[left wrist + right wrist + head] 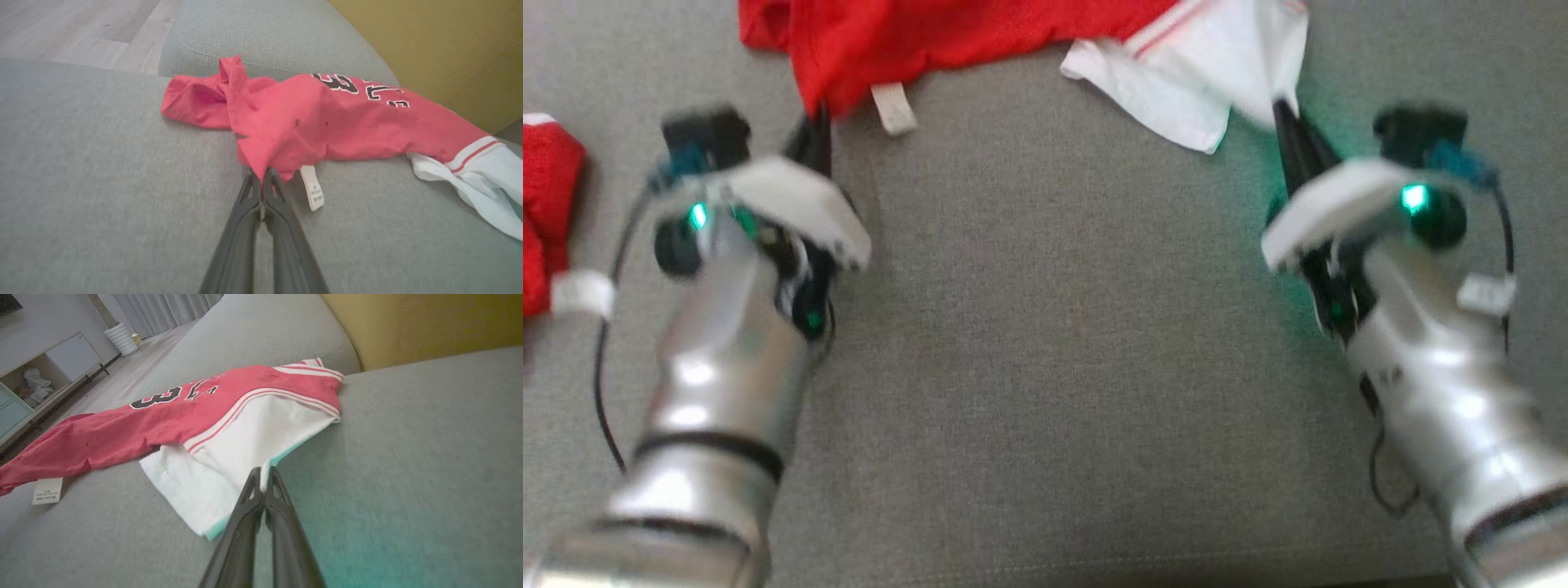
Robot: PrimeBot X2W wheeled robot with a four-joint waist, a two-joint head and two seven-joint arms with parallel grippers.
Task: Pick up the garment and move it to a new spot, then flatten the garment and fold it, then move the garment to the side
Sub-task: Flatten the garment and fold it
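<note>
The garment (pixel 947 33) is a red and white sports jersey with black lettering, lying crumpled across the far part of the grey sofa seat (pixel 1045 327). My left gripper (pixel 818 114) is shut on the red edge of the garment (pixel 310 118), next to a white care label (pixel 312 188). My right gripper (pixel 1278 106) is shut on the white part of the garment (pixel 253 441), pinching a fold of it. Both sets of fingertips are visible at the near edges of the cloth in the head view.
A second red cloth (pixel 547 212) with a white label lies at the left edge of the seat. A mustard-yellow backrest (pixel 408 322) rises behind the cushion. Wooden floor (pixel 73 28) and a low cabinet (pixel 45 371) lie beyond the sofa.
</note>
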